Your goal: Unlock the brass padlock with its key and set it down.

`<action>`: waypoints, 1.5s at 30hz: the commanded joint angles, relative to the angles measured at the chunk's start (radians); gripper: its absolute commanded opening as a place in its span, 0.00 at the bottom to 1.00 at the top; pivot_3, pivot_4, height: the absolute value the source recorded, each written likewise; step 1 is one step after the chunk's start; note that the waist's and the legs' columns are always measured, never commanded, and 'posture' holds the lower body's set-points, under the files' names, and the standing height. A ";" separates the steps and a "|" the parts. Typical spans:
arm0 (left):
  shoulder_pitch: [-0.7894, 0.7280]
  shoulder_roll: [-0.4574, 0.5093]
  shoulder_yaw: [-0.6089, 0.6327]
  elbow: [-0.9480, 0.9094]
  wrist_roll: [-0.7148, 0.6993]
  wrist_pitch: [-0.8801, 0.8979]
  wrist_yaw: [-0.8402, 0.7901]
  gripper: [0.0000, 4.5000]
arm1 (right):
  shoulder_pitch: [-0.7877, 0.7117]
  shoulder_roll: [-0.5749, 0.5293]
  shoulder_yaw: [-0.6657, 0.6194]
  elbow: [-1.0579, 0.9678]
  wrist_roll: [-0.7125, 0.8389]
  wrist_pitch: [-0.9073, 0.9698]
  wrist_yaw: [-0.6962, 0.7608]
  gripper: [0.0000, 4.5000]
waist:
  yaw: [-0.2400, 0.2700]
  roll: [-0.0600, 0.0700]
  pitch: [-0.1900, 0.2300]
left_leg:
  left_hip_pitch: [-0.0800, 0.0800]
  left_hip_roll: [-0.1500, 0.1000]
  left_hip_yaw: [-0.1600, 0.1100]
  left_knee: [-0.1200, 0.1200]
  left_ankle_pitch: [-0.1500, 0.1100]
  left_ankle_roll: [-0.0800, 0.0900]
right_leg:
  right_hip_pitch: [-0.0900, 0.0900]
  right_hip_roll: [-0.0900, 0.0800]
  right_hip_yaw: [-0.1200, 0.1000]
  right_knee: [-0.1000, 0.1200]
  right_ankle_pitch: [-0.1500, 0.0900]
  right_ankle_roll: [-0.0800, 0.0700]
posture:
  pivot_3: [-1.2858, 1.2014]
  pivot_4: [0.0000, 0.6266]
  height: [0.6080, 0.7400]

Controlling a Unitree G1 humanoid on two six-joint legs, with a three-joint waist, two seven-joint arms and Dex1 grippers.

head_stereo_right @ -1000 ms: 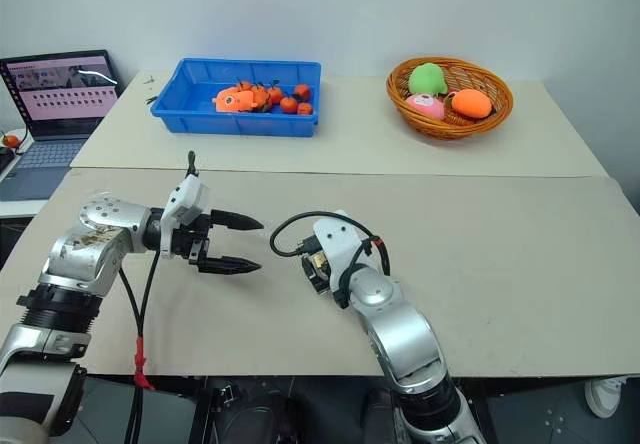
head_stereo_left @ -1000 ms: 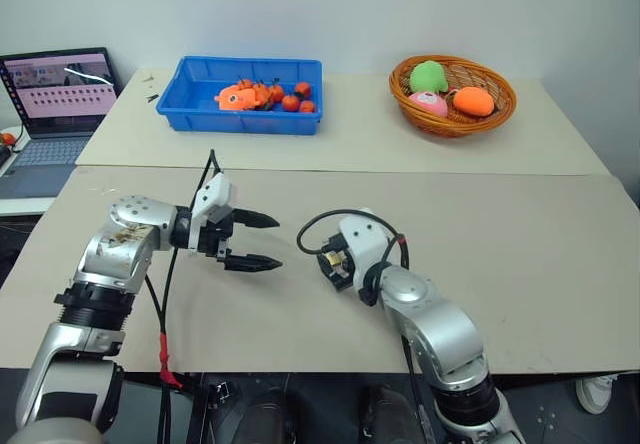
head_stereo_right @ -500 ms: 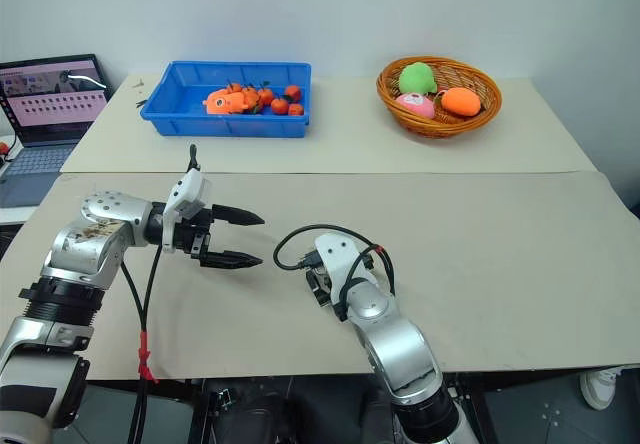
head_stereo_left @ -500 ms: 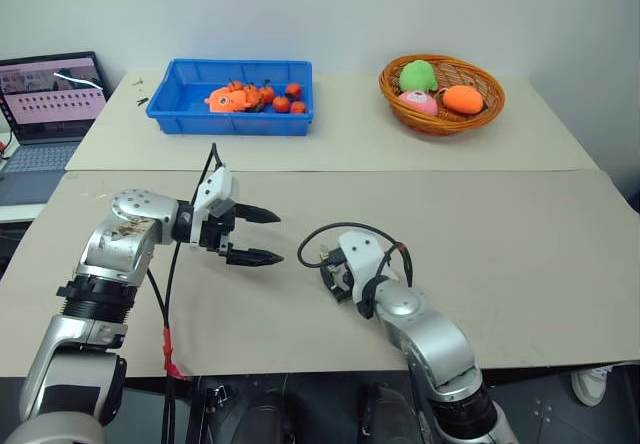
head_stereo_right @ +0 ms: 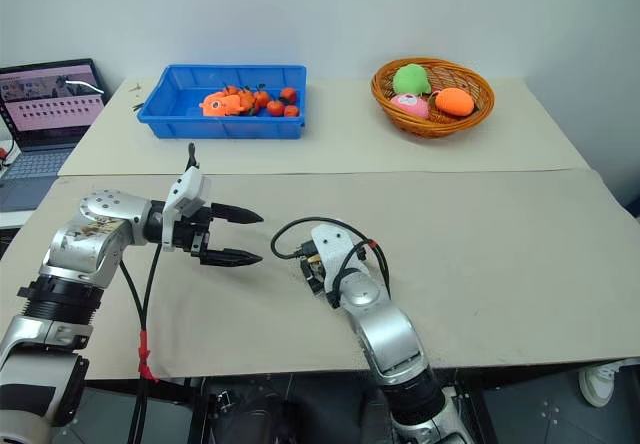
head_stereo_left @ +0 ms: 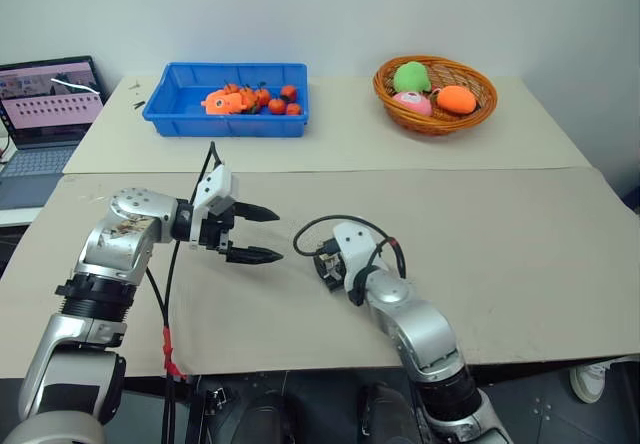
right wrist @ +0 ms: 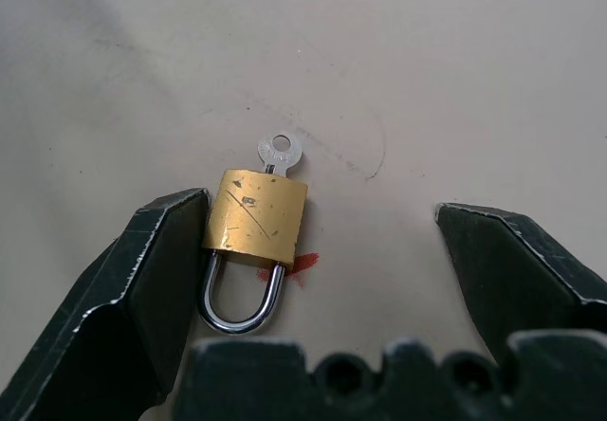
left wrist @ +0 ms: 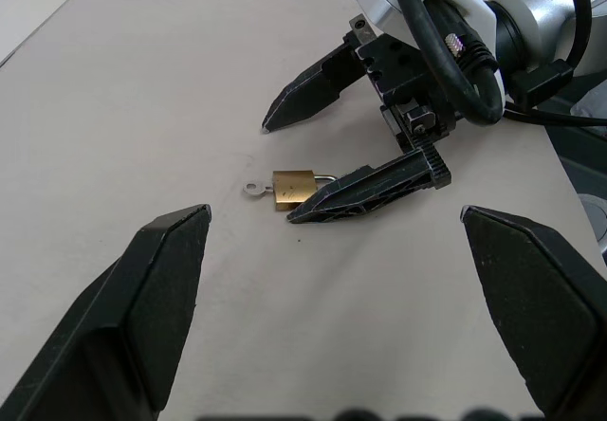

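The beige table point(head_stereo_left: 520, 254) carries the whole scene, its far half bearing a blue tray point(head_stereo_left: 180, 109) of small orange and red fruits and a wicker basket point(head_stereo_left: 385, 82) of plush toys, with an open laptop point(head_stereo_left: 45, 104) at the far left edge. None of these belong to the job, and they sit well apart from the working area near the robot.

The left gripper point(head_stereo_left: 258, 234) hovers above the table with its two black fingers spread wide, pointing across toward the right arm; it appears to be waiting, ready to take one part once the other is secured. The right gripper point(left wrist: 303, 165) is lowered to the tabletop with its fingers also spread, straddling the target so a closing pinch could catch it.

The brass padlock point(right wrist: 256, 217) lies flat on the table between those fingers, its body right against one finger point(right wrist: 142, 279) and well clear of the other. Its silvery shackle point(right wrist: 237, 298) looks seated, so it is judged locked as yet. The key point(right wrist: 278, 152) projects from the bottom of the body, apparently already inserted, its round bow pointing away from the right wrist. A small red mark point(right wrist: 303, 266) shows on the table beside the shackle.
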 commanded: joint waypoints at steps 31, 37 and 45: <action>-0.028 -0.017 0.020 -0.016 -0.009 -0.005 0.042 1.00 | 0.030 -0.062 -0.025 -0.025 -0.024 -0.030 0.034 0.20 | 0.008 0.000 0.000 | -0.001 0.000 0.000 0.000 0.000 0.000 | 0.000 0.000 0.000 -0.001 0.000 0.000 | 0.52 0.24 0.64; -0.017 -0.053 0.023 -0.018 -0.011 -0.009 0.077 1.00 | 0.035 -0.255 -0.113 -0.087 -0.008 -0.114 0.155 0.20 | 0.029 0.000 0.000 | -0.002 -0.001 -0.001 0.000 0.000 0.001 | 0.000 -0.001 -0.001 -0.002 -0.001 0.000 | 0.52 0.24 0.64; 0.002 -0.102 0.028 -0.024 -0.017 -0.011 0.119 1.00 | 0.027 -0.582 -0.117 -0.155 0.007 -0.417 0.451 0.20 | 0.024 -0.001 0.001 | -0.003 -0.001 0.000 -0.003 -0.001 0.001 | -0.002 0.000 -0.001 -0.004 -0.001 0.001 | 0.52 0.24 0.64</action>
